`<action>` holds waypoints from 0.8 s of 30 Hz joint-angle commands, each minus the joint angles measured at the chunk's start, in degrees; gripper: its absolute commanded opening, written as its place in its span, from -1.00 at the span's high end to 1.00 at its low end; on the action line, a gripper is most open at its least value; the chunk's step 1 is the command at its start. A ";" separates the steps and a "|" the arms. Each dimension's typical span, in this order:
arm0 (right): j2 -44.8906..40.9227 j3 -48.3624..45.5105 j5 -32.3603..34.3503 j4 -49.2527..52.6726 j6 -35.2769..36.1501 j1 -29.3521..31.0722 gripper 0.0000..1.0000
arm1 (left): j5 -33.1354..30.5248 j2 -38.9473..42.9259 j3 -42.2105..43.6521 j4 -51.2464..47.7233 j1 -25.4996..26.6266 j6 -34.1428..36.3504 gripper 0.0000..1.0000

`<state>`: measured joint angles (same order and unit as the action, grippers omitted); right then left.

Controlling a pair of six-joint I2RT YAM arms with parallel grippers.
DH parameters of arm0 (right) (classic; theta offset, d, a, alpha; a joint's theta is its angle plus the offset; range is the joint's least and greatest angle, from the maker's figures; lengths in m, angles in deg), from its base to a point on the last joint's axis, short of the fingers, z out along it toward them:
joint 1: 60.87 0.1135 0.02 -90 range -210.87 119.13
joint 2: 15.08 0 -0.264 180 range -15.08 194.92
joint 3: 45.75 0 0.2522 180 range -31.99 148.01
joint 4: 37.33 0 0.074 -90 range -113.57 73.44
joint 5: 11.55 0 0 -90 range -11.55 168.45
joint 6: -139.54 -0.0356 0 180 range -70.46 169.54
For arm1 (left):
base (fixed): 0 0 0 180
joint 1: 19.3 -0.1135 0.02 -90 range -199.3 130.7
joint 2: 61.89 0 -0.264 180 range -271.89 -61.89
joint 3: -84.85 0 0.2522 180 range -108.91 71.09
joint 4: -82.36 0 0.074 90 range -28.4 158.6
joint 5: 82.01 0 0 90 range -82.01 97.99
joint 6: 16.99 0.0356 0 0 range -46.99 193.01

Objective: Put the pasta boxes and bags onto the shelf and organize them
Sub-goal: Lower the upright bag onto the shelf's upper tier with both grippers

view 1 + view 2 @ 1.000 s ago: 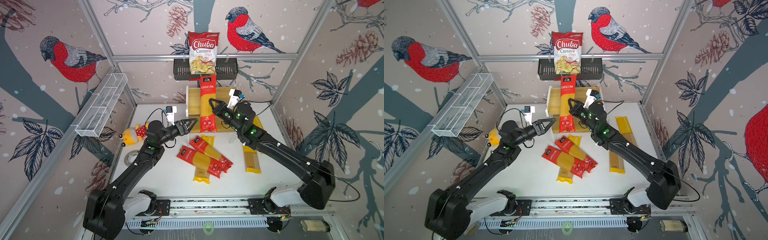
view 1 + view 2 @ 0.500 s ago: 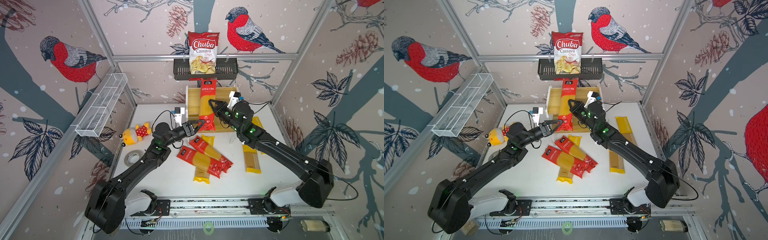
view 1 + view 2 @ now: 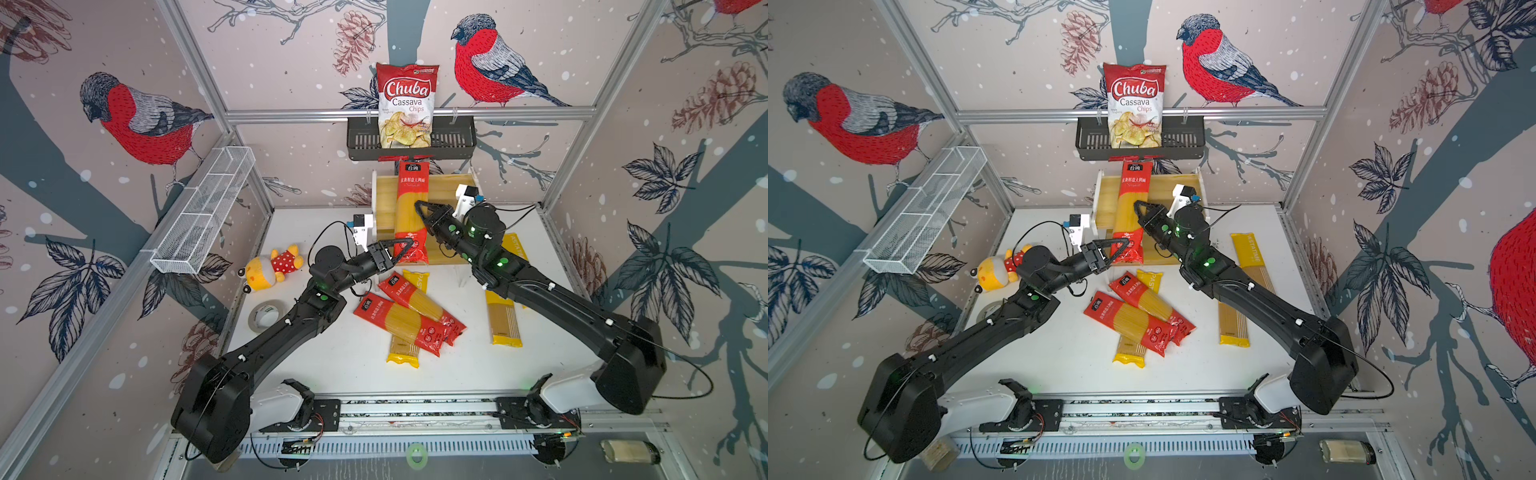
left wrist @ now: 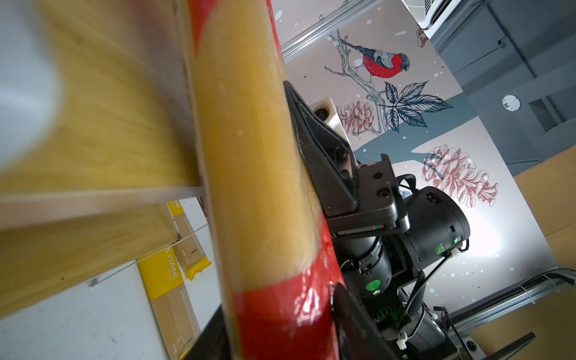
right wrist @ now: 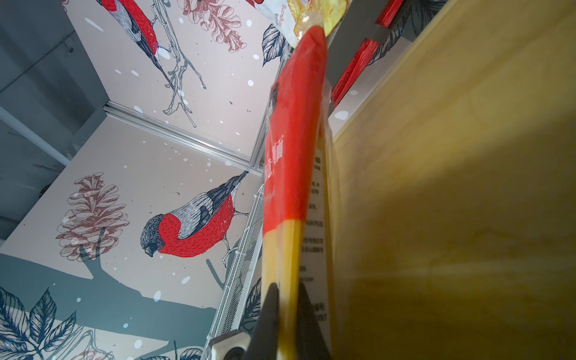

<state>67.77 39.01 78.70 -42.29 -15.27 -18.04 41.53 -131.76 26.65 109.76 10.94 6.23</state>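
Observation:
A red pasta pack (image 3: 411, 208) (image 3: 1133, 208) stands on end against the wooden shelf (image 3: 384, 195) (image 3: 1167, 187). My right gripper (image 3: 419, 208) (image 5: 288, 293) is shut on its right edge, about halfway up. My left gripper (image 3: 405, 250) (image 4: 280, 324) is shut round its red lower end, a finger on each side. Two more red packs (image 3: 399, 324) lie crossed on the table over a yellow pack (image 3: 403, 349). Two other yellow packs (image 3: 503, 320) (image 3: 1246, 249) lie at the right, partly under my right arm.
A Chuba chips bag (image 3: 405, 104) stands in a black basket (image 3: 453, 143) just above the upright pack. A white wire mesh basket (image 3: 203, 216) hangs on the left wall. A yellow toy (image 3: 270, 270) and a tape roll (image 3: 266, 313) lie beside my left arm.
My left gripper moved right to the lower end of the upright red pack and closed on it. The right gripper kept its hold; the pack stayed upright.

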 commanded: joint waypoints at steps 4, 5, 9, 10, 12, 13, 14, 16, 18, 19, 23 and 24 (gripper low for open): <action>-0.91 -0.91 -0.60 -4.61 0.56 -0.13 0.79 | -1.11 -0.04 -1.54 3.57 0.08 -0.97 0.39; -1.26 -1.11 -0.60 -4.11 0.66 -0.20 0.76 | -1.22 -0.05 -1.76 3.55 0.08 -1.14 0.45; -2.80 -2.66 -0.31 -2.51 0.93 -0.56 0.59 | -1.83 0.17 -1.87 3.38 0.13 -1.81 0.56; -3.35 -3.15 -0.42 -2.30 1.21 -0.64 0.53 | -2.12 0.09 -1.87 3.54 0.12 -2.18 0.59; -4.28 -3.63 -1.04 -1.52 1.92 -0.73 0.36 | -2.33 -0.05 -1.73 4.15 0.09 -2.71 0.62; -4.80 -3.81 -1.32 -0.76 2.44 -0.84 0.27 | -2.41 -0.21 -1.67 4.65 0.09 -3.06 0.62; -5.19 -3.99 -1.76 0.13 2.76 -0.97 0.15 | -2.36 -0.23 -1.76 5.02 0.08 -3.48 0.64; -6.20 -4.44 -2.99 2.11 3.53 -1.22 -0.05 | -3.06 -0.17 -1.56 5.76 0.08 -4.47 0.67; -7.24 -5.54 -4.41 3.30 4.39 -1.18 -0.21 | -4.31 0.39 -1.50 5.85 0.13 -5.36 0.68; -7.71 -6.28 -5.36 3.66 4.44 -1.13 -0.26 | -5.19 0.60 -1.56 5.36 0.22 -5.54 0.68; -8.33 -7.71 -8.33 5.36 4.64 0.14 -0.41 | -8.19 1.51 -2.59 2.59 0.71 -5.53 0.68; -8.28 -7.98 -8.68 5.53 4.86 0.73 -0.43 | -8.61 1.64 -2.91 1.86 1.00 -5.29 0.68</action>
<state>59.55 31.65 73.32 -39.12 -11.82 -18.28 36.20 -131.02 25.07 106.66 11.53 -0.48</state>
